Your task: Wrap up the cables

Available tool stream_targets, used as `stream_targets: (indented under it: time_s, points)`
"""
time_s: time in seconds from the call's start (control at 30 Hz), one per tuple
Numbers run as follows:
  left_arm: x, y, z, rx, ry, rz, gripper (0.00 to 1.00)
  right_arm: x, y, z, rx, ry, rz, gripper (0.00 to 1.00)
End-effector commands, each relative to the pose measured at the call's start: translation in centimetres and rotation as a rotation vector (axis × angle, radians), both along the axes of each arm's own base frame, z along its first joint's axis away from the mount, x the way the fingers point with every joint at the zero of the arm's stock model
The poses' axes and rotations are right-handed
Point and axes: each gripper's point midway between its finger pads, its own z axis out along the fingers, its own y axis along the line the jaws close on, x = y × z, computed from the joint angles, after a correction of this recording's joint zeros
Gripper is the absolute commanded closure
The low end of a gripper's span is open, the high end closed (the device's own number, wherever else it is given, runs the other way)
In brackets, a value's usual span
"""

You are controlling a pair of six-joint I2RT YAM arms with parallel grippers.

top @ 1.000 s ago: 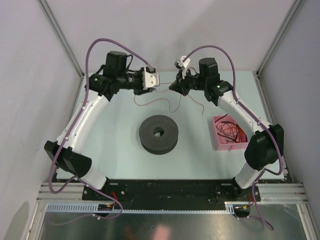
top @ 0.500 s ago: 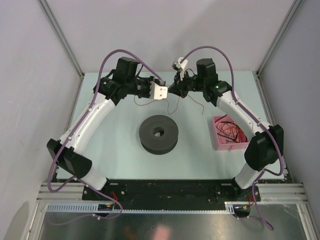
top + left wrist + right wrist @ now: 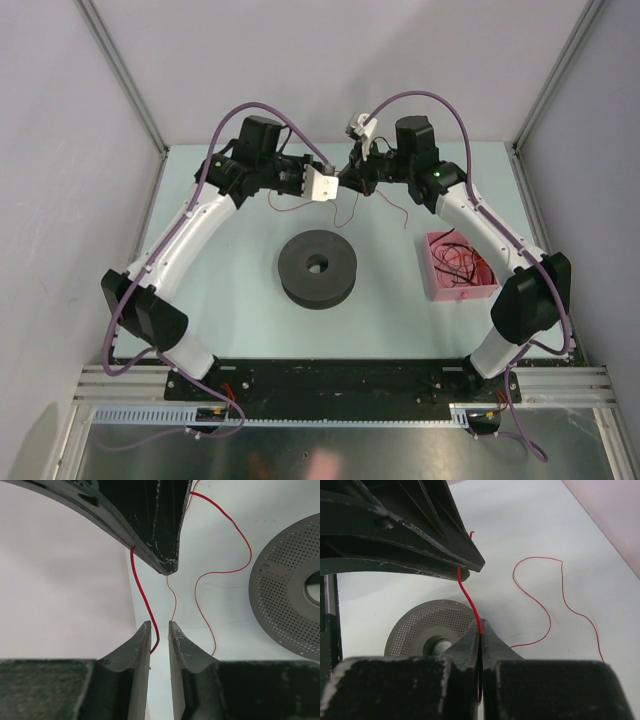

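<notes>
hair-thin red cables point(image 3: 468, 596), one strand raised and taut, loose tails curling across the table point(image 3: 230, 260)

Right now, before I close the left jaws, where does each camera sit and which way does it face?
Top external: above and behind the bases, looking down at the table; left arm and right arm whole.
Left wrist: on the left arm, looking past its own parted fingers at the right gripper.
Right wrist: on the right arm, looking past its own shut fingers at the left gripper.
Shared: both wrist views show the red cable and spool.
</notes>
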Motion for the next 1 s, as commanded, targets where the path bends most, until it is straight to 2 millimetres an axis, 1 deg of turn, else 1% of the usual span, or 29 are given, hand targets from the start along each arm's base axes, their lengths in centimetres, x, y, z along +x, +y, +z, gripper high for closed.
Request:
stream_targets:
  time_s: [0.0, 0.17, 0.23, 0.3, 0.37, 0.47, 0.57, 0.67, 0.73, 0.8, 0.87, 0.97]
  points:
    - [0.9, 0.1, 0.3, -0.005, -0.037, 0.004, 0.77, -1.3, 0.1, 2.8, 0.041, -0.039, 0.029, 1.00]
    - [1.3, 0.2, 0.0, -0.011, -0.022, 0.018, 0.89, -1.4, 0.1, 3.0, 0.046, -0.042, 0.034, 1.00]
    - [1.4, 0.3, 0.2, -0.030, -0.008, 0.022, 0.95, -1.3, 0.0, 3.0, 0.046, -0.041, 0.032, 1.00]
    - [1.2, 0.2, 0.7, -0.066, 0.012, 0.017, 0.99, -1.2, -0.1, 2.9, 0.046, -0.041, 0.028, 1.00]
    - [0.7, 0.2, 1.6, -0.123, 0.041, 0.001, 1.00, -0.9, -0.4, 2.8, 0.045, -0.041, 0.016, 1.00]
    - [-0.4, -0.1, 4.1, -0.248, 0.103, -0.041, 1.00, -0.1, -0.9, 2.3, 0.045, -0.035, -0.007, 1.00]
    - [-2.5, -0.7, 6.8, -0.385, 0.217, -0.111, 1.00, 0.6, -1.1, 2.0, 0.057, -0.016, -0.016, 1.00]
    - [-4.4, -1.4, 8.7, -0.485, 0.355, -0.172, 1.00, 0.4, -0.6, 2.0, 0.074, -0.008, 0.003, 1.00]
    - [-5.6, -2.0, 9.4, -0.530, 0.456, -0.202, 1.00, 0.0, 0.1, 2.0, 0.085, -0.003, 0.027, 1.00]
    - [-5.9, -2.5, 9.8, -0.567, 0.527, -0.199, 1.00, -0.4, 0.8, 2.1, 0.096, 0.001, 0.048, 1.00]
    - [-5.7, -2.7, 10.0, -0.619, 0.572, -0.163, 1.00, -0.9, 1.5, 2.0, 0.107, 0.007, 0.066, 1.00]
    - [-4.7, -2.5, 11.1, -0.738, 0.576, -0.094, 1.00, -1.5, 2.3, 1.7, 0.124, 0.023, 0.083, 1.00]
